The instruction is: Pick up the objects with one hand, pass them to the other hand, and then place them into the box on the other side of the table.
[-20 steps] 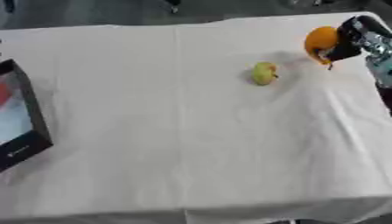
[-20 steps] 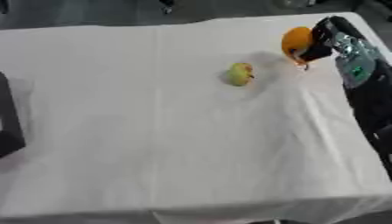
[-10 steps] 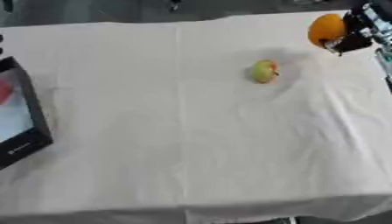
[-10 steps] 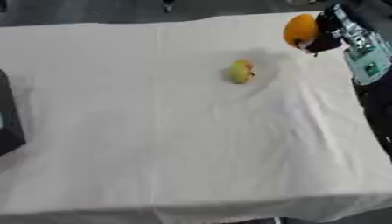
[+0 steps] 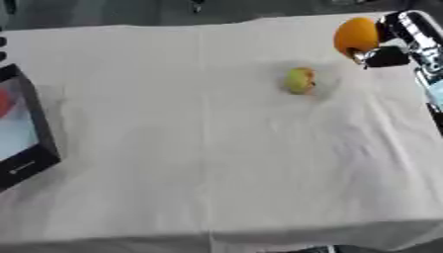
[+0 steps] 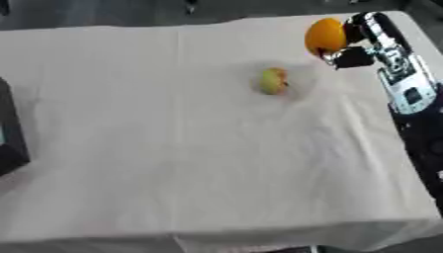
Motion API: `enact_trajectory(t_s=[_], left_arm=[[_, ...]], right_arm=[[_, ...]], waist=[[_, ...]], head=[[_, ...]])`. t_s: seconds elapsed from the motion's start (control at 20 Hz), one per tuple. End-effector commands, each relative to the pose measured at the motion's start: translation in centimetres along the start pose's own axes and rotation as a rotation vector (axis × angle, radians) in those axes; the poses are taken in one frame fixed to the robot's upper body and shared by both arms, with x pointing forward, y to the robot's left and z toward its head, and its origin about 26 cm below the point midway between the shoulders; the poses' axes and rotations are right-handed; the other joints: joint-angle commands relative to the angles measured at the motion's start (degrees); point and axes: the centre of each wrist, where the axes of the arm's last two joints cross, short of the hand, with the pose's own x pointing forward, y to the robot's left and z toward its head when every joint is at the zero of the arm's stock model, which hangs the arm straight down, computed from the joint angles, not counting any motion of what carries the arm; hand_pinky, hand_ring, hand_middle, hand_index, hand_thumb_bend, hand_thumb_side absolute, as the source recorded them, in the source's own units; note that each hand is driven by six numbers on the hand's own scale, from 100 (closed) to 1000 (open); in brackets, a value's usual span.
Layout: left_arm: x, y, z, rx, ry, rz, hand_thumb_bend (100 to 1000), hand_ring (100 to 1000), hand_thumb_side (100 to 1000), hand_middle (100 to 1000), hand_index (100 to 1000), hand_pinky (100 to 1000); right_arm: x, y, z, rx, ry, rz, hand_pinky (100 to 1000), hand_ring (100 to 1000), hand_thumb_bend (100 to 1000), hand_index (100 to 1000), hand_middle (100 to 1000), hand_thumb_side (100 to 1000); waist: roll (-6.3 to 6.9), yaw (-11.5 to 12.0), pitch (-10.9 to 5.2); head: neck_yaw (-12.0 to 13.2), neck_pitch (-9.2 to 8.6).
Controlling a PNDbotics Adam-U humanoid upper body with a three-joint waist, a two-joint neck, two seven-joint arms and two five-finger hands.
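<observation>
Sitting in the curled fingers of the black-and-silver right hand (image 6: pixel 356 45), the round orange fruit (image 6: pixel 325 35) is being held above the far right corner of the table covered in a white cloth (image 5: pixel 207 148), clear of the cloth as far as the views are showing. The fruit is looking smooth-skinned and fairly stiff, likely of moderate weight and apt to roll if set down carelessly, so taking it around its widest part seems the sensible grasp for the receiving hand; being nearly a ball, it is showing no clear long axis and is pointing no particular way. The fingers are wrapping its right side, leaving the left side bare toward the middle of the table, which is probably where the other hand would be meeting it. The left hand is only just appearing at the left edge of one view. Just beside and nearer the centre, a small yellow-green fruit with a reddish blush (image 5: pixel 300 80) is resting on the cloth, apart from the hand, its slightly longer dimension running roughly away from the robot. At the far left edge, the dark-rimmed box (image 5: pixel 34 123) is lying open with a pale inside, well apart from both fruits, a red shape (image 5: pixel 3 101) showing within it.
</observation>
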Motion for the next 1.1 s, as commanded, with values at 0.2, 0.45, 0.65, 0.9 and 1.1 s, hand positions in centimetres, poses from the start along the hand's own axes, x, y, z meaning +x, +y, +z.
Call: enact_trajectory(t_s=[0.2, 0.45, 0.65, 0.9, 1.1], left_arm=[[2.0, 0.7, -0.7, -0.006, -0.067, -0.016, 115, 781, 690, 725, 848, 819], [2.3, 0.7, -0.8, -0.015, -0.077, -0.022, 113, 781, 685, 724, 847, 819], [2.9, 0.5, -1.0, -0.032, -0.096, -0.029, 112, 782, 671, 724, 846, 819], [4.1, 0.2, -1.4, -0.069, -0.139, -0.059, 105, 781, 639, 718, 844, 819], [6.3, -0.8, -1.4, -0.131, -0.223, -0.093, 107, 783, 583, 723, 844, 823]], right_arm=[[2.9, 0.0, -0.1, -0.011, -0.087, -0.088, 694, 520, 342, 383, 390, 100], [4.2, 1.1, 0.3, 0.015, -0.136, -0.157, 690, 518, 309, 381, 389, 100], [5.3, 2.8, 0.6, 0.044, -0.177, -0.225, 689, 516, 280, 380, 388, 100], [6.3, 5.1, 1.2, 0.078, -0.202, -0.301, 690, 514, 257, 379, 387, 100], [6.9, 6.6, 1.4, 0.101, -0.215, -0.333, 689, 514, 246, 379, 387, 100]], waist=[[0.55, -0.1, -2.56], [0.49, -0.1, -2.69], [0.46, -0.1, -2.94], [0.56, 0.0, -3.17], [0.64, 0.0, -3.31]], head=[[0.4, 0.02], [0.9, 0.26], [1.3, 0.48], [1.9, 0.84], [2.0, 1.1]])
